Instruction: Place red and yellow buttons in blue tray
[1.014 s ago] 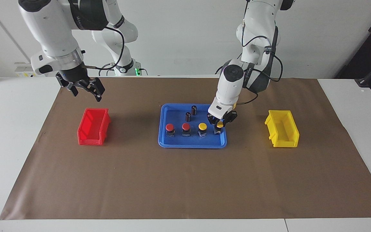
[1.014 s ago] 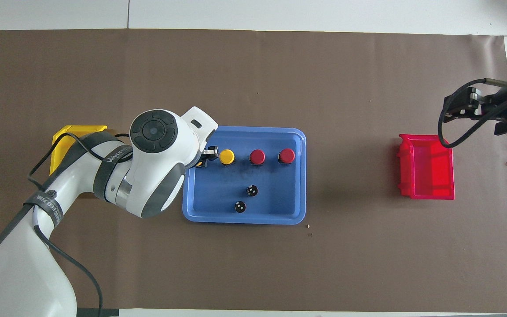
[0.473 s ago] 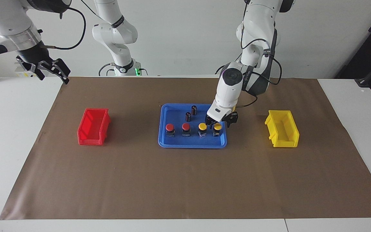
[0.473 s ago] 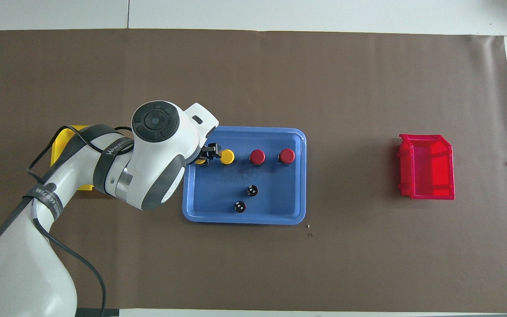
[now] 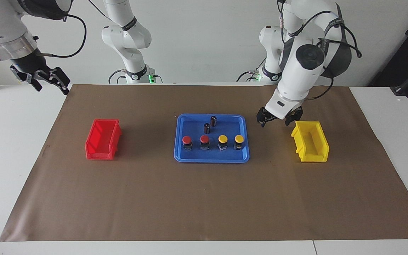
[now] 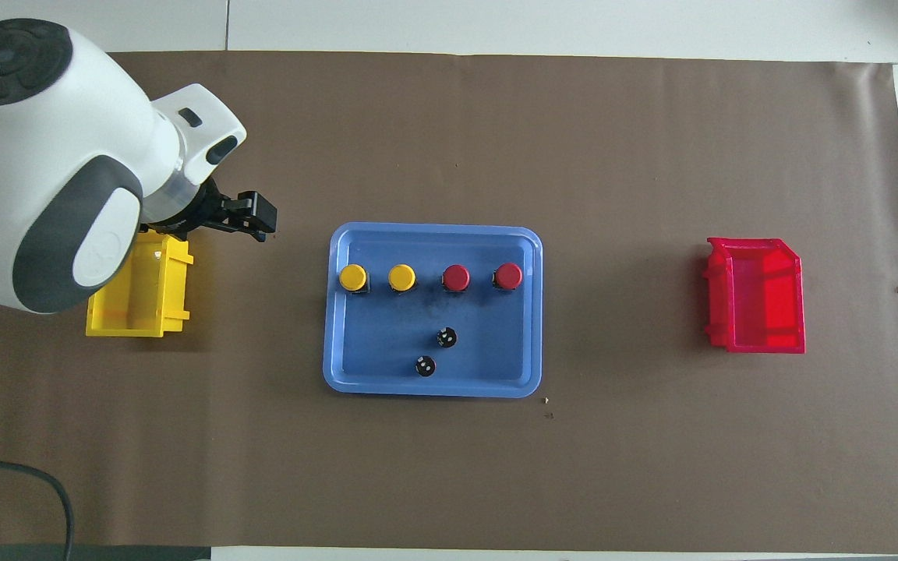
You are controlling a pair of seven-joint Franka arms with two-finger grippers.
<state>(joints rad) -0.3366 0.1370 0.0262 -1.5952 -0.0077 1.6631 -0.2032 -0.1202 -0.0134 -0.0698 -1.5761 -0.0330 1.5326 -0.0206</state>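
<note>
Buttons (image 5: 211, 142), four domed red and yellow caps on black bases, are lined in the shallow blue plastic tray (image 5: 181, 156). Left gripper (image 5: 279, 119), open and empty, is raised between tray and yellow bin (image 5: 310, 145). Right gripper (image 5: 44, 80), open, is parked well apart.

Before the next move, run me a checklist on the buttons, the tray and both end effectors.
1. Two yellow buttons in the blue tray: ok, upright, side by side.
2. Two red buttons in the tray: ok, upright, in the same row toward the right arm's end.
3. Left end effector released: ok, open, holding nothing, over the brown paper between the tray and the yellow bin.
4. Right end effector clear: ok, open, holding nothing, raised past the right arm's end of the brown paper.
5. Buttons left in the red bin or yellow bin: ok, none visible.
6. Two dark cylinders in the tray: ok, standing apart from the button row.
</note>
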